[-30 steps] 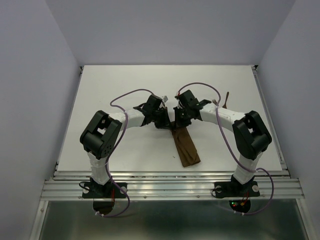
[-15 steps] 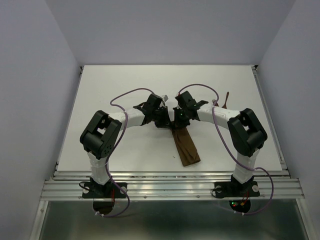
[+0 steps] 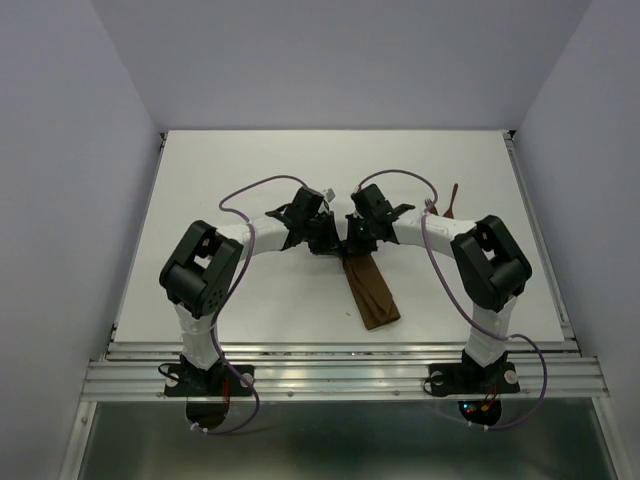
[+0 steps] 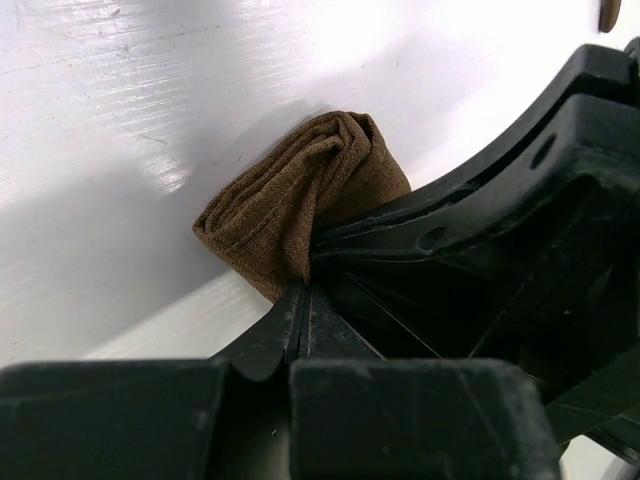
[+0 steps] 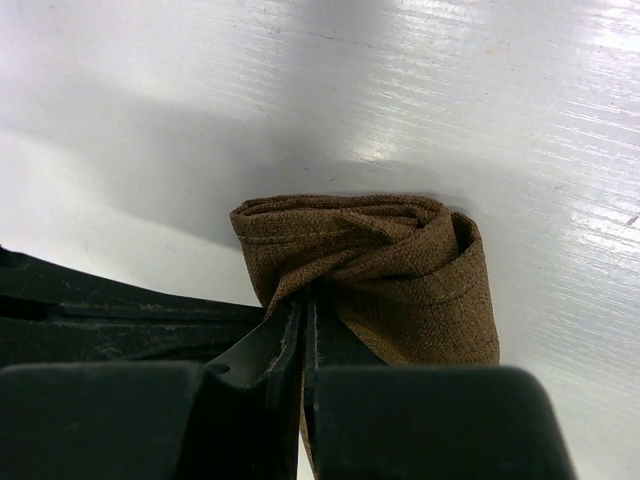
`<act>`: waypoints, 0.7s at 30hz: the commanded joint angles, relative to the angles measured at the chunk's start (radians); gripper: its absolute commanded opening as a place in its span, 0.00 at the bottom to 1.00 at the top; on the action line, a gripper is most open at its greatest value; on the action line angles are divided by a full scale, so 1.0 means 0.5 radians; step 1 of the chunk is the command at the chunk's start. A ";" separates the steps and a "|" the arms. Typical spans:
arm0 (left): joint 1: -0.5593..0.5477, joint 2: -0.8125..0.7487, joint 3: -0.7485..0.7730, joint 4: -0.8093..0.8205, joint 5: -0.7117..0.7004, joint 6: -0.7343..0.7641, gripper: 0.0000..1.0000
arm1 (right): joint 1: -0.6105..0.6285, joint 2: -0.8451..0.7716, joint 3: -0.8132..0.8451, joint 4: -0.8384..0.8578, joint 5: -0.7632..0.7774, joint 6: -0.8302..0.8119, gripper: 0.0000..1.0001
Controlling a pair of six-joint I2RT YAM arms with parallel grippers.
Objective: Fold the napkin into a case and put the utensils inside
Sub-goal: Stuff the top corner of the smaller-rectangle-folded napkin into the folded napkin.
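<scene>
Two grippers meet at the middle of the top view, both at the upper end of the napkin (image 3: 372, 295). The napkin lies as a narrow, layered dark brown strip on the white table (image 3: 230, 170). It runs from between the grippers down and slightly to the right, and its lower end lies flat near the bottom edge of the table. The left gripper (image 3: 326, 243) reaches in from the left and the right gripper (image 3: 354, 243) from the right, the two just beside each other.

In the left wrist view, the left gripper's fingers (image 4: 270, 335) are pressed together, pinching a bunched corner of the cloth. The fabric bulges out from the tips in soft folds at frame center, and the black body of the other arm fills the right side. In the right wrist view, the right gripper's fingers (image 5: 265, 340) are likewise clamped tight on the cloth, whose rolled, layered edge mounds above the tips against the table.

Two slim dark brown utensils lie at the upper right of the table, well apart from the napkin. Whether they are forks or spoons cannot be told.
</scene>
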 commanded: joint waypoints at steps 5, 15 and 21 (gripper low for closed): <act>-0.033 -0.140 0.015 0.026 0.123 0.014 0.00 | 0.032 -0.167 -0.129 0.572 -0.026 0.132 0.04; -0.027 -0.106 0.034 0.017 0.083 0.001 0.00 | 0.032 -0.357 -0.239 0.575 -0.054 0.120 0.26; -0.015 -0.097 0.031 0.014 0.074 0.011 0.00 | 0.032 -0.428 -0.267 0.526 -0.027 0.114 0.28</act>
